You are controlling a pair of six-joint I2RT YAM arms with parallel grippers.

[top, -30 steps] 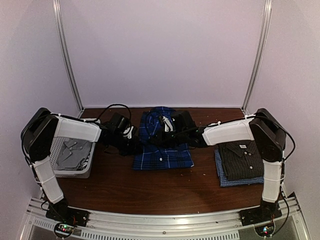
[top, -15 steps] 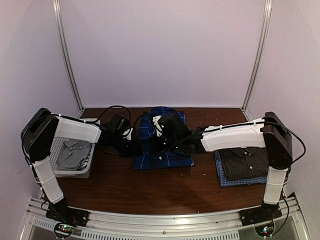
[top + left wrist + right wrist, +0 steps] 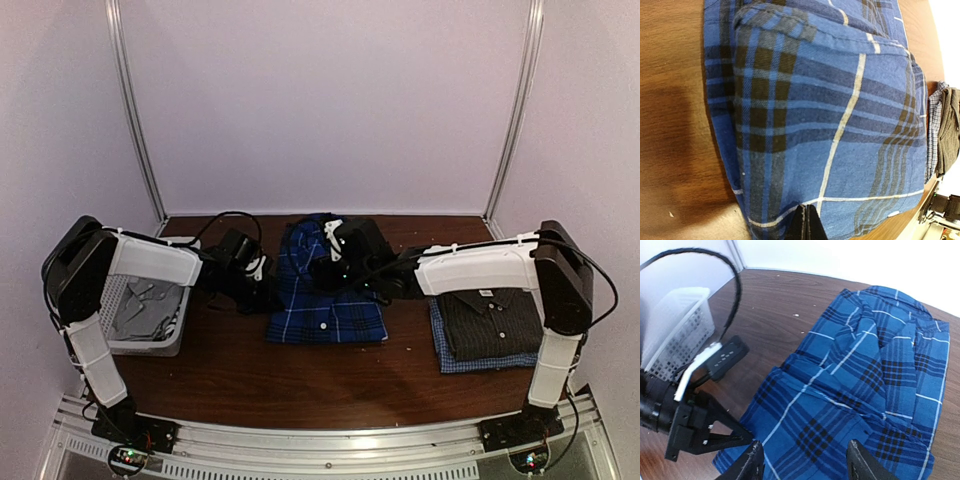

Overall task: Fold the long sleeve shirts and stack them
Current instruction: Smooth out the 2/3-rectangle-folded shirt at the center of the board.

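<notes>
The royal-blue plaid shirt point(image 3: 325, 300) lies folded at the table's middle; it fills the left wrist view point(image 3: 830, 115) and shows in the right wrist view point(image 3: 865, 390). My left gripper point(image 3: 266, 292) is shut, its tips point(image 3: 806, 212) touching the shirt's left edge; no cloth shows between them. My right gripper point(image 3: 335, 265) hovers open and empty above the shirt point(image 3: 806, 467). The dark grey checked shirt point(image 3: 488, 318) lies folded on top of the pale blue fine-checked shirt point(image 3: 447, 362) at the right.
A white mesh basket point(image 3: 176, 325) with grey cloth inside stands at the left edge; it also shows in the right wrist view point(image 3: 677, 325). A black cable point(image 3: 735, 285) loops over the left arm. Bare brown tabletop point(image 3: 330, 385) lies in front of the shirts.
My right gripper swung left over the plaid shirt, then drew back a little to the right. The shirt's far part is still rumpled. The left arm has not moved.
</notes>
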